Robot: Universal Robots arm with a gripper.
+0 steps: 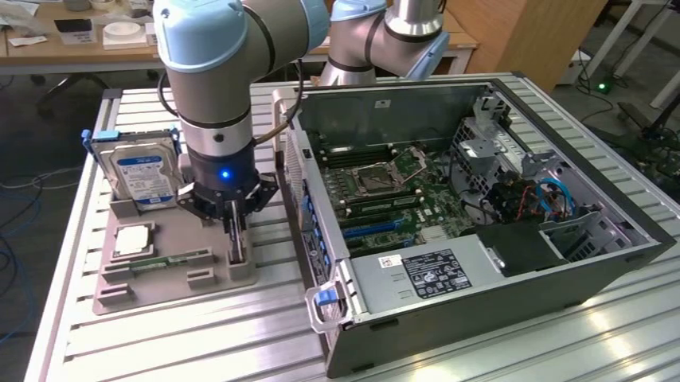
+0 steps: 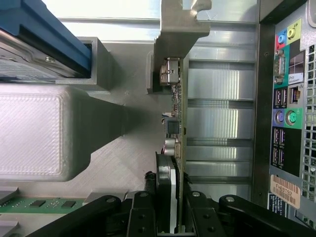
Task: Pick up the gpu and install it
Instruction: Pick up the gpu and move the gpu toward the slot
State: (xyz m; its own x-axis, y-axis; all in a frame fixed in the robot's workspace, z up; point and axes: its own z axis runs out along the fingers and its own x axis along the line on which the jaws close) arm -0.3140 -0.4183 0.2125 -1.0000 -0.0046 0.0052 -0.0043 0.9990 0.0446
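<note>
The gpu (image 1: 236,256) stands on edge in a slot at the right end of the grey holder (image 1: 181,288), still seated there. My gripper (image 1: 235,227) comes straight down over it. In the wrist view the gpu (image 2: 177,123) shows edge-on, with its metal bracket at the far end. My gripper (image 2: 168,200) has its black fingers (image 2: 143,205) pressed against both faces of the card, shut on it. The open computer case (image 1: 595,239) lies to the exterior view's right, its motherboard (image 1: 409,195) exposed.
The holder also carries a blue-labelled hard drive (image 1: 143,171) standing upright, a square chip (image 1: 133,239) and a green memory stick (image 1: 170,261). The case's rear wall (image 1: 308,199) stands close beside the gpu. In the wrist view the rear ports (image 2: 286,98) show.
</note>
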